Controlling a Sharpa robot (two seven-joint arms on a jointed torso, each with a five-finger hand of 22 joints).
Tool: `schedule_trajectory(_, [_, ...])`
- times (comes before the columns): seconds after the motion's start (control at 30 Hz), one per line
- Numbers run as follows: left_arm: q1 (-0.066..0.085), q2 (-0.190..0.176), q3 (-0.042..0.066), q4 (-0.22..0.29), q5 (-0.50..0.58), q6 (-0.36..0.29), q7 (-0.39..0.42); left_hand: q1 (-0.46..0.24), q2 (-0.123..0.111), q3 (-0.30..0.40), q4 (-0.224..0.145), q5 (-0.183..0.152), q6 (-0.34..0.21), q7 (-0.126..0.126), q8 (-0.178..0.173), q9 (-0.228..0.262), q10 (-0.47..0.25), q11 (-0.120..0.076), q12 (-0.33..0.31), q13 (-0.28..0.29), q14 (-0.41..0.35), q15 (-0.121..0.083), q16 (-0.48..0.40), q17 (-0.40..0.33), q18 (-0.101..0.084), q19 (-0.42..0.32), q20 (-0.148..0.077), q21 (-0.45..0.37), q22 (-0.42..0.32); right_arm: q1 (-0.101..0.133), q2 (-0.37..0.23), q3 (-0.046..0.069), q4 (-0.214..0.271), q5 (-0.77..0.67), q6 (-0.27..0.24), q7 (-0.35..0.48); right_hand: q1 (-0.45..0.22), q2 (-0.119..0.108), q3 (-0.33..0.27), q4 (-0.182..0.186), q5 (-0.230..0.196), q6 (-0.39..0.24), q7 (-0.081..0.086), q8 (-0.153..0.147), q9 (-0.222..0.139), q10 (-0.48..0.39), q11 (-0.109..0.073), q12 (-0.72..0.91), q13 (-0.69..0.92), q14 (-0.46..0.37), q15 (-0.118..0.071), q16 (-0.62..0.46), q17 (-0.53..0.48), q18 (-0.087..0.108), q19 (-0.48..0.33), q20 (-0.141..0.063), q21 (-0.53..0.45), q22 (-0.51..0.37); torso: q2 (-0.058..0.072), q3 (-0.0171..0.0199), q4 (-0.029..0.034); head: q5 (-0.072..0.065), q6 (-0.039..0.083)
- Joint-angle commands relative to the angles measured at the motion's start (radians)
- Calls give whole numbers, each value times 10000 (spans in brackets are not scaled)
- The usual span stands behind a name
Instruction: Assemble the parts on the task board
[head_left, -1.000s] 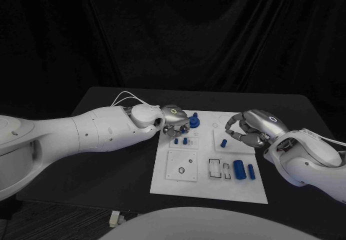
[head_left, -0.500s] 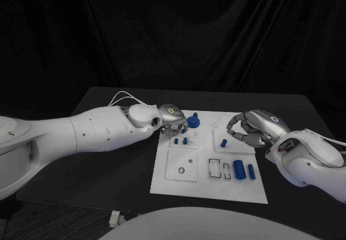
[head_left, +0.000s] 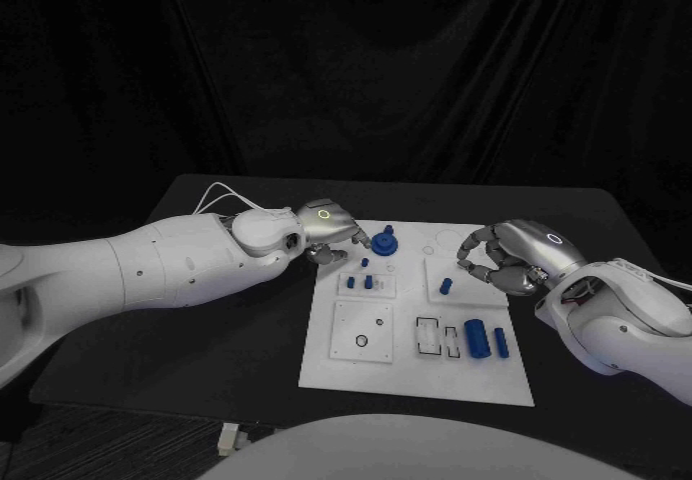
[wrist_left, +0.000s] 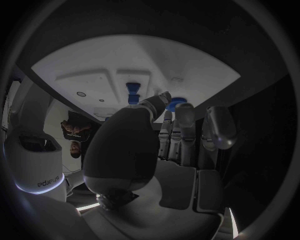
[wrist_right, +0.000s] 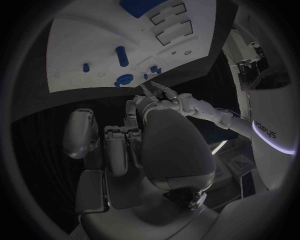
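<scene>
1. head view: left hand (head_left: 330, 238), fingers apart and holding nothing, hovers at the far left corner of the white flat task board (head_left: 418, 380), just beside the upright round blue part (head_left: 385, 242); i'd draw back left and up, away from it.
2. left wrist view: that blue part (wrist_left: 177, 104) shows past loose fingertips (wrist_left: 164, 96).
3. right wrist view: right hand (wrist_right: 134, 150), fingers curled on nothing, hovers above the board's right side.

Head view: the left hand (head_left: 329, 235) covers the task board's (head_left: 418, 380) far left corner, but its fingers (head_left: 320, 256) touch nothing. The right hand (head_left: 508, 257) curls inward, its grasp unclear. The small parts (head_left: 368, 281) are blue pegs and cylinders.
</scene>
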Motion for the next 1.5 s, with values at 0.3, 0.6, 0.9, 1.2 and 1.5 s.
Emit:
schedule_trajectory(0.3, [853, -1431, 23, 1108, 5, -2251, 274, 8, -52, 55, 159, -44, 440, 50, 98, -157, -732, -189, 104, -63, -1376, 65, -1369, -1636, 442, -1386, 90, -2755, 829, 913, -232, 9, -175, -739, -593, -195, 166, -284, 355, 602, -668, 477, -125, -126, 9, -2626, -203, -9410, -6133, 384, -211, -2380, 338, 584, -769, -128, -3281, 277, -13, -17, -6, -95, -1])
schedule_trajectory(0.6, [986, -2184, 17, 1526, 754, -3754, 1526, -1175, 267, -435, 2121, -707, 986, 452, 70, -439, -2298, -810, 1256, 47, -6223, 112, -5044, -3204, 596, -6613, 404, -8767, -705, 1333, -58, 8, -917, -2406, 473, -251, 671, -888, 812, 452, -1138, -377, 237, -1386, -491, -4893, 726, -13543, -9048, -616, 502, -4807, -1400, 930, -2003, 322, -6627, -863, -11, -14, 4, -188, -1])
schedule_trajectory(0.9, [932, -2638, 12, 2157, 5363, -2508, 4044, -3085, -597, -1931, 2493, -829, -723, 218, -99, -1055, -6763, -1172, -116, -1014, -11830, 472, -10169, -6579, -60, -12236, 927, -10613, -6303, 1185, 283, 6, -1485, -3122, 1415, -166, 1051, -959, 885, 396, -2449, -640, -131, -2382, -1240, -5166, 619, -13948, -10053, -330, 248, -4547, -1014, 905, -1577, 279, -6255, -721, 0, -23, 17, -259, -1])
schedule_trajectory(1.2, [729, -2795, 10, 2479, 13856, 1633, 6064, -3126, 1222, -5638, 2450, -776, -4919, 9, -329, -1650, -9642, -1415, -823, -1388, -12920, 708, -10646, -7197, 257, -13844, 962, -10906, -11918, 916, 607, 5, -1832, -3248, 1741, 66, 176, -1072, 384, 643, -2780, 238, -162, -2585, -1473, -4680, 493, -13521, -10530, 804, 103, -980, 1726, 158, 273, 134, -1160, 1331, 15, -17, 20, -298, -1])
schedule_trajectory(1.5, [416, -2870, 9, 2909, 18002, 3544, 6303, -3915, 1684, -5700, 2421, -799, -6264, -167, -437, -1752, -9697, -1488, -839, -1405, -12920, 686, -10646, -7197, 685, -13880, 430, -10973, -12750, 773, 843, 5, -2104, -3263, 1968, 220, 278, -1026, 404, 577, -2631, 303, -118, -2724, -1538, -4674, 483, -13492, -10670, 868, 83, -703, 1923, 78, 429, 110, -536, 1613, -5, -9, 0, -352, -1])
